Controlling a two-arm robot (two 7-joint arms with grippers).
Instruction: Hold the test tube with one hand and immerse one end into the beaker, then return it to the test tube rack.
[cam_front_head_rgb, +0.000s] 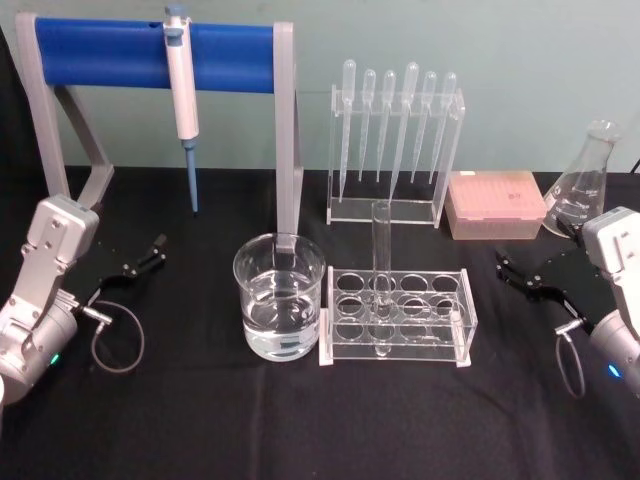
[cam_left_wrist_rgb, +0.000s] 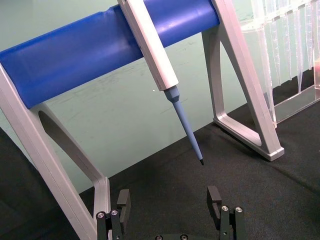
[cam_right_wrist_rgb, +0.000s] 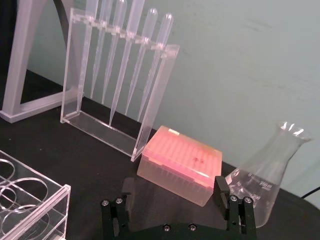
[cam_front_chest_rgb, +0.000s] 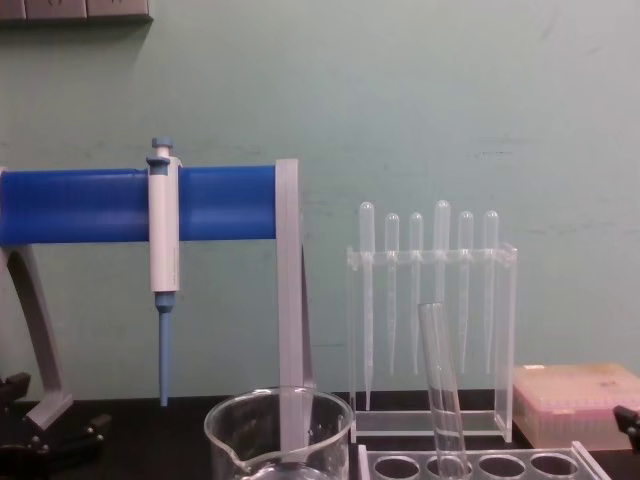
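1. While the test tube (cam_front_head_rgb: 381, 262) stands untouched in the test tube rack (cam_front_head_rgb: 460, 310), no step of the task can be judged begun. It is seated in a hole of the second column from the rack's beaker end and leans slightly; the row cannot be told.
2. Beaker (cam_front_head_rgb: 245, 262): set just beside the rack's left end and partly filled with clear liquid.
3. Left gripper (cam_front_head_rgb: 148, 256): held well apart from the rack's left end, beyond the beaker, with fingers spread and nothing held.
4. Right gripper (cam_front_head_rgb: 512, 272): held near the rack's right end, with fingers likewise spread and empty.
5. Pipette stand (cam_front_head_rgb: 395, 130): placed close behind the rack. Pink tip box (cam_front_head_rgb: 495, 205): placed behind the rack's right end.
6. Hazard, grasp: smooth glass may slip between flat fingers if it is pinched lightly or off centre.
7. Hazard, lift: the leaning tube may bind in its hole, so the light rack could be dragged up or shifted.
8. Hazard, transfer: the beaker rim may be struck by the tube's round end if it is carried low, and the liquid spilled.
9. Hazard, return: a hole may be missed if the tube is lowered tilted.
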